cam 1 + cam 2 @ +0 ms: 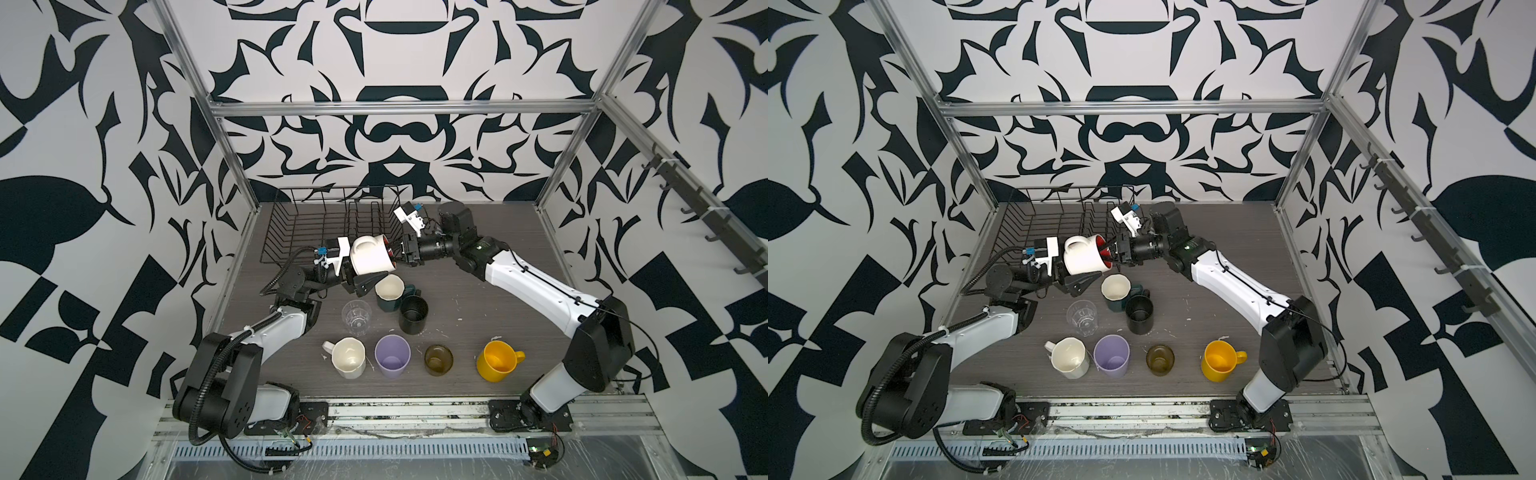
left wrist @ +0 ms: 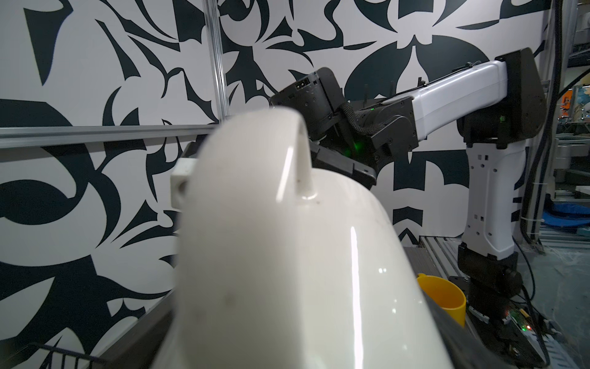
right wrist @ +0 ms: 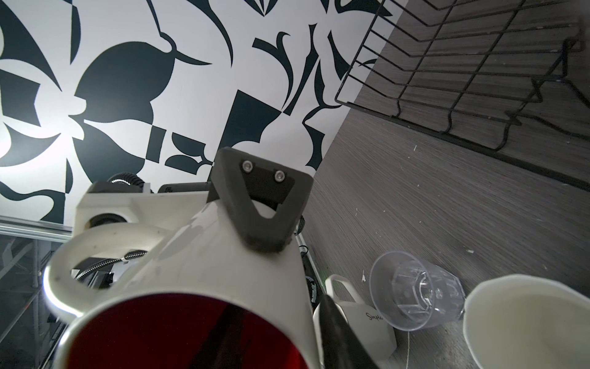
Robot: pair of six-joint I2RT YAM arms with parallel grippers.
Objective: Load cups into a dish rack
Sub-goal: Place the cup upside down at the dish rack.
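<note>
A white mug with a red inside hangs on its side in the air, just in front of the black wire dish rack. My left gripper is shut on the mug's body; one dark finger presses its wall. My right gripper meets the mug's mouth from the right. Its jaws stand open astride the rim, one finger inside the red hollow and one outside. In the left wrist view the mug fills the middle of the picture, with the dark fingers showing low on either side. Nothing sits in the rack.
On the table stand a dark-green faceted mug, a black mug and a clear glass. Nearer the front edge are a cream mug, a lilac tumbler, an amber glass and a yellow mug.
</note>
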